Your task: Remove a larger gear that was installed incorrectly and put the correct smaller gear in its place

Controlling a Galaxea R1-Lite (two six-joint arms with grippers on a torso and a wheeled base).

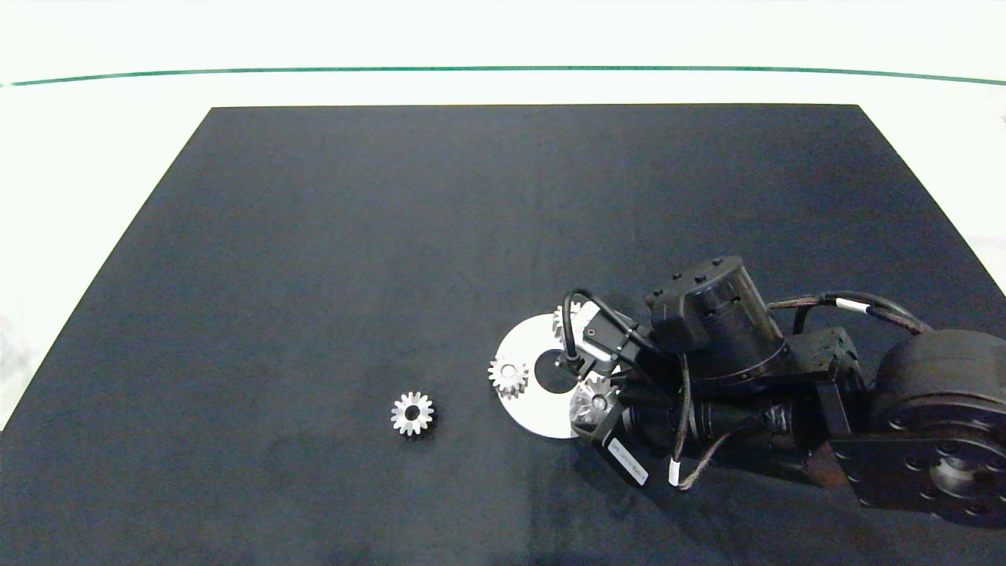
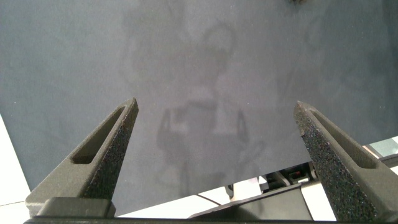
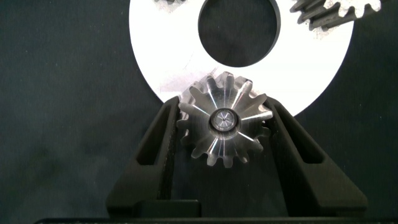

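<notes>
Gripping larger gear (image 3: 224, 121) at white ring plate (image 3: 161, 50) edge, right gripper (image 3: 222, 134) fingers closed on its teeth; two gears partly cut off; smaller gear (image 1: 413, 413) lies apart on black mat (image 1: 393, 236); left gripper (image 2: 217, 137) spread wide, empty.

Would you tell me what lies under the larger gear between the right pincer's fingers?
The larger gear overlaps the white ring's edge and dark mat. A peg's end shows in the gear's centre hole.

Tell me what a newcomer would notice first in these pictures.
First, the right gripper, reaching in from the right, with its fingers closed around the larger gear at the near edge of the white ring plate. Next, the smaller gear lying alone on the dark mat, to the plate's left. Two other small gears sit on the plate, one at its left edge.
</notes>
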